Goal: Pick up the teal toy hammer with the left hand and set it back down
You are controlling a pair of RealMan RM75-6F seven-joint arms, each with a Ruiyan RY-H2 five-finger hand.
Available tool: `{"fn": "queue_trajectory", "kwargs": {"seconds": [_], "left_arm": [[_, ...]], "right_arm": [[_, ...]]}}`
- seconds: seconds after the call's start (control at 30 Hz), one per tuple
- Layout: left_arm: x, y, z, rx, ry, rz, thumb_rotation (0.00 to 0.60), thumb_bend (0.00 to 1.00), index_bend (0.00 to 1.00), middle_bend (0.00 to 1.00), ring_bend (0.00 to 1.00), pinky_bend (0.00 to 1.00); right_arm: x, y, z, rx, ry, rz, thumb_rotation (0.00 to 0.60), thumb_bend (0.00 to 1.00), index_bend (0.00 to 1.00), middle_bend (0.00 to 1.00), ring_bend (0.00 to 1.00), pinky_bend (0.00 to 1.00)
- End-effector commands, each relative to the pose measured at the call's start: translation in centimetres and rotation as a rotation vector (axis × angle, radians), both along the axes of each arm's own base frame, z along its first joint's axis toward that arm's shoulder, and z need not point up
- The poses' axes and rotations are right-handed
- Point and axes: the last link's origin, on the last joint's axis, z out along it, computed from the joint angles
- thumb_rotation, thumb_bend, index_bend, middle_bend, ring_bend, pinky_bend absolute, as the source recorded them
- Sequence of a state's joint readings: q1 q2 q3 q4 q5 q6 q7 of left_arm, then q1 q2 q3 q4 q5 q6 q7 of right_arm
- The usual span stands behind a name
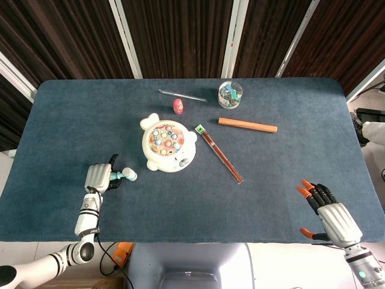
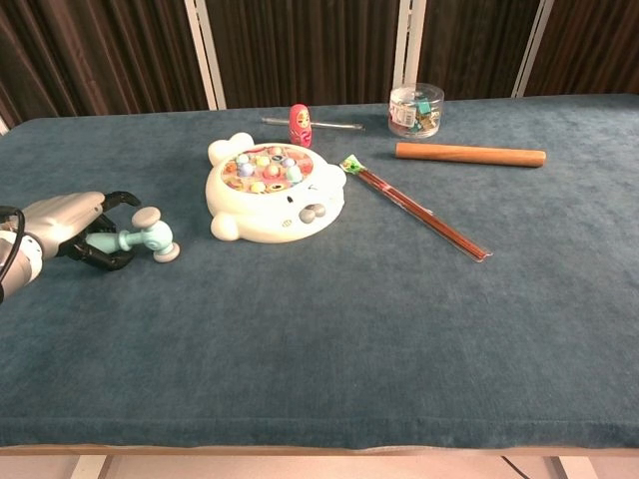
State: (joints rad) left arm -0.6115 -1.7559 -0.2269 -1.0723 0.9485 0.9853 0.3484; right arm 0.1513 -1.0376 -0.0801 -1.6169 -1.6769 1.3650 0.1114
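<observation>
Near the table's (image 1: 72, 120) left front edge, our left hand (image 1: 98, 178) lies over the hammer's (image 1: 126, 176) handle, fingers loosely apart. Our right hand (image 1: 332, 215) hangs spread and empty at the front right corner.
</observation>
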Motion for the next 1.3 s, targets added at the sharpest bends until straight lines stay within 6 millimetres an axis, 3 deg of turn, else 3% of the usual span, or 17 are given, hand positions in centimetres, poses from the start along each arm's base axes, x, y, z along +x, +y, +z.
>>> {"fn": "queue_trajectory", "kwargs": {"seconds": [0.03,1.07,1.23,1.3], "left_arm": [[-0.1,-0.1,0.1,-0.006,0.012,0.005,0.516,0.36,0.12,0.0,0.0,0.0],[0.7,-0.5,1.8,-0.008,0.013,-0.017,0.595,0.34,0.07,0.0,0.0,0.0],[0.7,-1.4,2.9,-0.014,0.043,-0.043,0.594,0.34,0.05,0.0,0.0,0.0],[0.4,-2.7,4.5,-0.012,0.077,-0.077,0.595,0.35,0.02,0.0,0.0,0.0]], "right_arm": [[0.0,0.0,0.0,-0.001,-0.001,0.0,0.6,0.27,0.0,0.0,0.0,0.0],[0.0,-0.1,-0.1,-0.005,0.004,-0.003,0.6,0.27,0.0,0.0,0.0,0.0],[0.1,0.0,-0.1,-0.004,0.003,0.002,0.6,0.27,0.0,0.0,0.0,0.0],[0.1,0.1,0.1,-0.008,-0.001,0.004,0.6,0.27,0.0,0.0,0.0,0.0]]}}
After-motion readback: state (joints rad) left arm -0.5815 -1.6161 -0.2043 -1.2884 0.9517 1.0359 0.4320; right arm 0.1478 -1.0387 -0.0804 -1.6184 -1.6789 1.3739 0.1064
